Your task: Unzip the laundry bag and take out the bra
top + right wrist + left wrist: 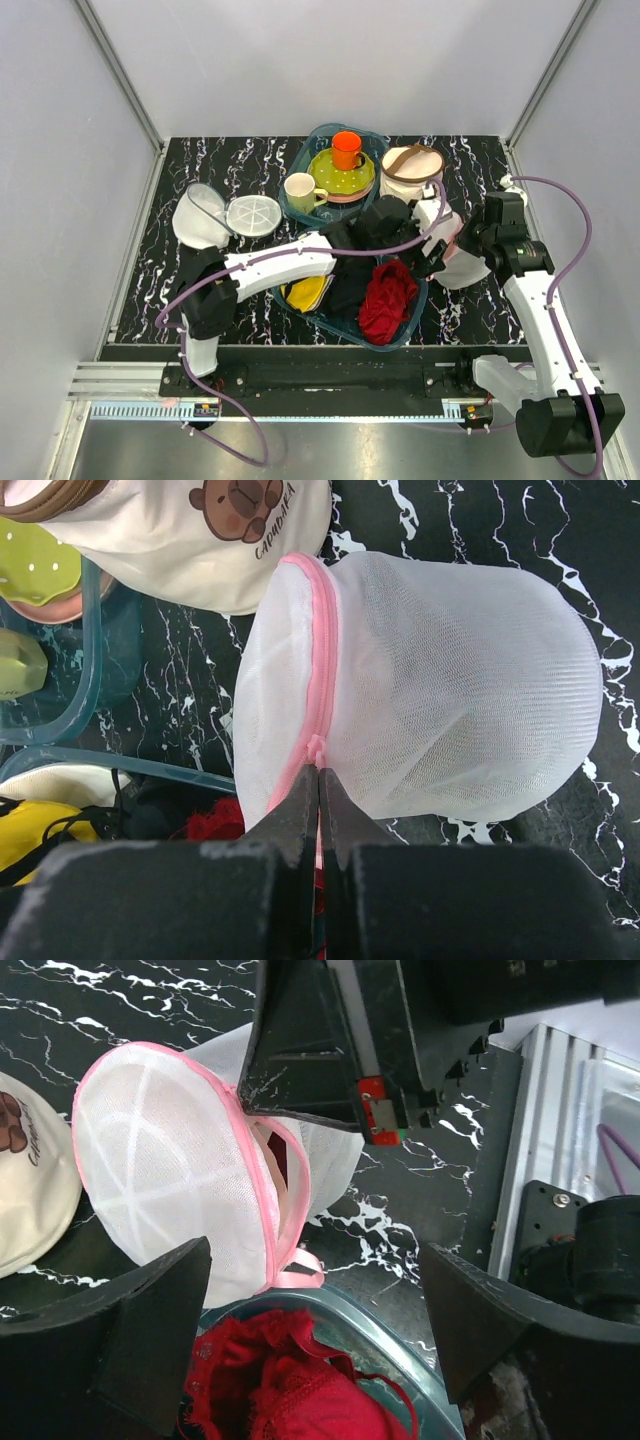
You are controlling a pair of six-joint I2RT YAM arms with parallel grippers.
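Note:
The laundry bag [450, 680] is a white mesh pouch with pink zip trim; it lies on the dark table right of the teal tray, seen also from above [464, 270]. My right gripper [320, 770] is shut on the pink zip pull at the bag's near rim. In the left wrist view the zip stands partly open on the bag [160, 1160], and a pinkish bit of the bra [270, 1150] shows in the gap. My left gripper [310, 1330] is open and empty, hovering over the tray edge just beside the bag.
A teal tray [412, 318] holds a red cloth [388, 298], black clothes and something yellow. A cream basket [410, 170] with a bear print stands behind the bag. A second tray holds a green plate [340, 172] and orange cup. A white mesh pouch [200, 218] lies far left.

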